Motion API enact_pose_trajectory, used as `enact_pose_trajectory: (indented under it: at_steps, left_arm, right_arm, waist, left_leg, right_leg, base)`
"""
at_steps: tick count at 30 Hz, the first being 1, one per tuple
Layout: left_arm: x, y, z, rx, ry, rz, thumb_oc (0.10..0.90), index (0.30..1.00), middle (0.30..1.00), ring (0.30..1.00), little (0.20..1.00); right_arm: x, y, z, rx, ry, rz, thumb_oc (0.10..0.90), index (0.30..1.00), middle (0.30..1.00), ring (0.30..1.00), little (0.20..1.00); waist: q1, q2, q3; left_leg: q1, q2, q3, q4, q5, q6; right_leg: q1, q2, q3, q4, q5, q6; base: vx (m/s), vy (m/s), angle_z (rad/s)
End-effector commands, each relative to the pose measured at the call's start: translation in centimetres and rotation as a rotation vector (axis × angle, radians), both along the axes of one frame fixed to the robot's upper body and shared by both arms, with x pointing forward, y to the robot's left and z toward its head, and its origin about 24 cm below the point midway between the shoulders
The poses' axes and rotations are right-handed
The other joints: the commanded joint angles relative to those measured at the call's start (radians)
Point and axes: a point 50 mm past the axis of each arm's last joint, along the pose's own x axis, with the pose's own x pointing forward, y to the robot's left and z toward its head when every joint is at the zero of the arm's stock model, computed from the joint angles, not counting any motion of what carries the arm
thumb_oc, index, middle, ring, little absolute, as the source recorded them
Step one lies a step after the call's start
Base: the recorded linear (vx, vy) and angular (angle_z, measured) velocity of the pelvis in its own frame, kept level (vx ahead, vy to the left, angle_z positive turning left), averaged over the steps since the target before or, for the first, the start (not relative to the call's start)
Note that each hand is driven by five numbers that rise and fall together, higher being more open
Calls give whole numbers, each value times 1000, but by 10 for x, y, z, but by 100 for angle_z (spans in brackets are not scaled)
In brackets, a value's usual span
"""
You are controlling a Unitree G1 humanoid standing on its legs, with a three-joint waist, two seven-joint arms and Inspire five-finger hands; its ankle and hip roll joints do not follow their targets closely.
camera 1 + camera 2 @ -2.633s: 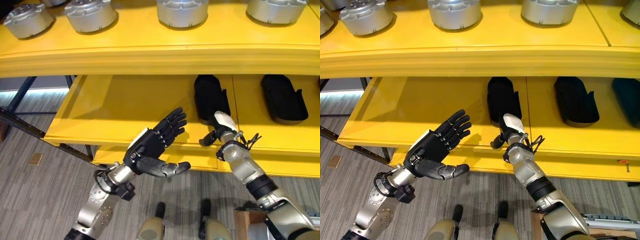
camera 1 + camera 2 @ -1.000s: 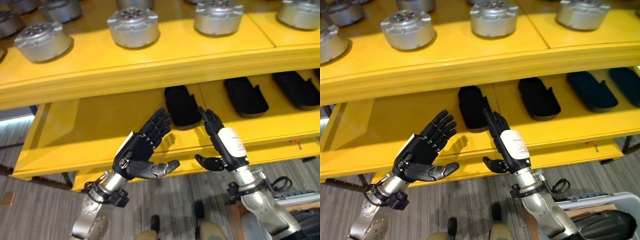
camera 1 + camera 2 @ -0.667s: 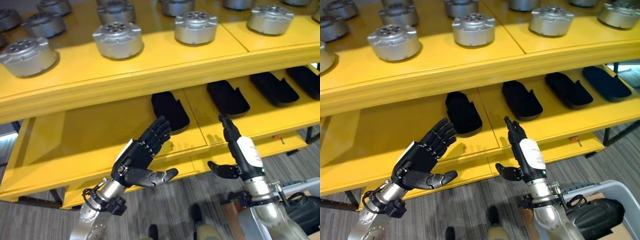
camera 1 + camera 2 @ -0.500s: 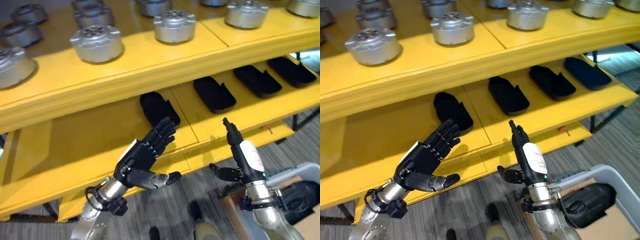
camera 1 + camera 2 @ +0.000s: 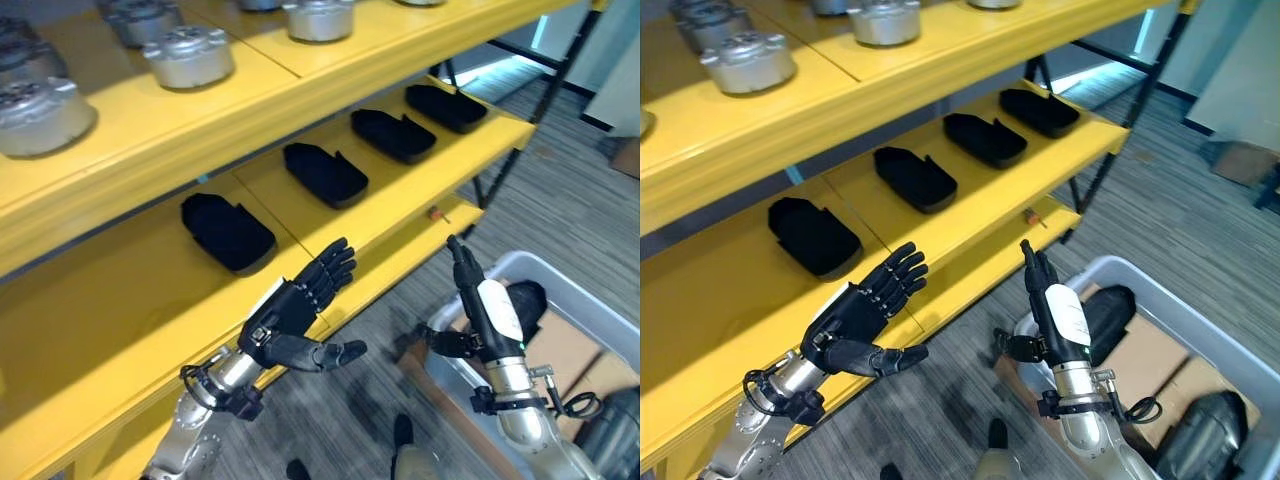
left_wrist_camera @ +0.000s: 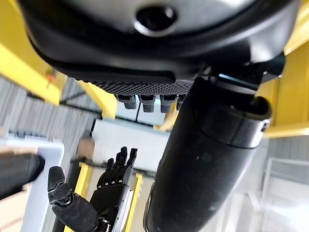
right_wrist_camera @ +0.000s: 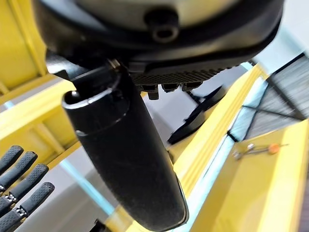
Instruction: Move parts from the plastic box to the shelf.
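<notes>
Several black parts lie in a row on the yellow shelf's (image 5: 330,235) middle level, the nearest one (image 5: 228,232) just beyond my left hand (image 5: 290,320). That hand floats open and empty in front of the shelf edge. My right hand (image 5: 485,310) is open too, fingers straight and pointing up, over the near corner of the grey plastic box (image 5: 1200,318). Inside the box lie a black part (image 5: 1110,305) close behind that hand and another (image 5: 1200,435) at the front. In the left wrist view the thumb (image 6: 207,159) stands straight, with the right hand (image 6: 111,188) beyond.
Silver round parts (image 5: 190,55) stand on the shelf's top level. A small orange-tipped item (image 5: 436,212) lies on the lowest ledge. Brown cardboard (image 5: 1150,360) lines the box floor. Grey carpet stretches to the right of the shelf's dark frame leg (image 5: 520,130).
The camera has swung right, bringing the plastic box into view. My right hand has drawn back from the shelved black part and now stands over the box; both hands stay open.
</notes>
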Motion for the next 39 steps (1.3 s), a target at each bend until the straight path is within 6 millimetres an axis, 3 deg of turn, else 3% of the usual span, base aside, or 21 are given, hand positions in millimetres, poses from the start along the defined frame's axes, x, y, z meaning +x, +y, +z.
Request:
enact_pose_trajectory:
  at_steps: [1,7,12,19,23,26,27,29,32,34,39]
  left_arm:
    - [-4,4,42,-72,-248,-8,900,1000,1000,1000,1000]
    - [-2,5,43,-82,-237,6,900,1000,1000,1000,1000]
    - [-5,5,41,-98,-223,18,900,1000,1000,1000,1000]
    - [-1,3,42,-98,-216,25,900,1000,1000,1000,1000]
    - [4,0,45,-99,-223,40,900,1000,1000,1000,1000]
    - [6,1,47,-102,-229,69,900,1000,1000,1000,1000]
    - [7,3,47,-105,-232,87,900,1000,1000,1000,1000]
    - [4,10,46,-98,-231,144,900,1000,1000,1000,1000]
    - [-1,14,45,-89,-224,164,900,1000,1000,1000,1000]
    - [-4,18,43,-81,-213,141,900,1000,1000,1000,1000]
    - [-6,18,40,-80,-223,95,900,1000,1000,1000,1000]
  right_arm:
    - [9,12,45,57,-265,61,900,1000,1000,1000,1000]
    - [16,8,50,31,-271,27,900,1000,1000,1000,1000]
    - [20,3,45,-13,-237,-15,900,1000,1000,1000,1000]
    - [21,-8,38,-42,-214,-73,900,1000,1000,1000,1000]
    - [18,-6,38,-53,-214,-43,900,1000,1000,1000,1000]
    - [18,-4,39,-51,-209,-16,900,1000,1000,1000,1000]
    - [17,-1,38,-44,-202,9,900,1000,1000,1000,1000]
    - [18,5,37,-37,-190,85,900,1000,1000,1000,1000]
    - [19,9,38,-28,-178,124,900,1000,1000,1000,1000]
    - [15,10,36,-24,-173,132,900,1000,1000,1000,1000]
    - [13,12,33,-28,-170,124,900,1000,1000,1000,1000]
  waist:
    - [14,-26,-61]
    - [8,-23,-64]
    - [-2,-20,-67]
    - [-28,-18,-74]
    - [-50,-17,-75]
    - [-49,-18,-73]
    - [-38,-20,-70]
    - [12,-20,-60]
    - [41,-19,-60]
    - [50,-8,-62]
    - [57,7,-55]
  left_leg:
    - [-57,-65,-35,67,-65,103]
    - [-60,-11,-4,77,-34,63]
    - [-36,7,16,25,8,17]
    - [-32,25,34,-18,49,-12]
    - [-39,41,14,-36,82,-36]
    - [-45,46,-41,-38,93,-48]
    - [-54,42,-120,-30,97,-54]
    - [-82,1,-360,-14,102,-40]
    - [-99,-46,-487,3,79,-23]
    - [-103,-95,-513,-6,69,-4]
    - [-148,-120,-538,-50,122,-15]
  right_leg:
    - [161,-59,8,108,-47,81]
    - [193,-19,-25,19,-93,63]
    - [204,27,-52,-87,-55,51]
    - [222,80,-50,-146,-48,23]
    - [229,126,-15,-163,-58,-3]
    - [227,145,17,-164,-63,-13]
    - [225,157,55,-163,-66,-19]
    - [215,182,169,-161,-54,-41]
    - [213,194,235,-161,-51,-49]
    - [219,207,250,-160,-50,-50]
    - [229,226,268,-151,-57,-46]
  base:
    - [-69,-207,-78]
    - [-42,-210,-39]
    - [-38,-308,-40]
    - [-11,-236,-22]
    - [-4,-261,-20]
    - [20,-176,-26]
    - [41,-216,-81]
    - [93,-187,-122]
    - [88,-76,-138]
    - [116,-77,-138]
    - [91,7,-86]
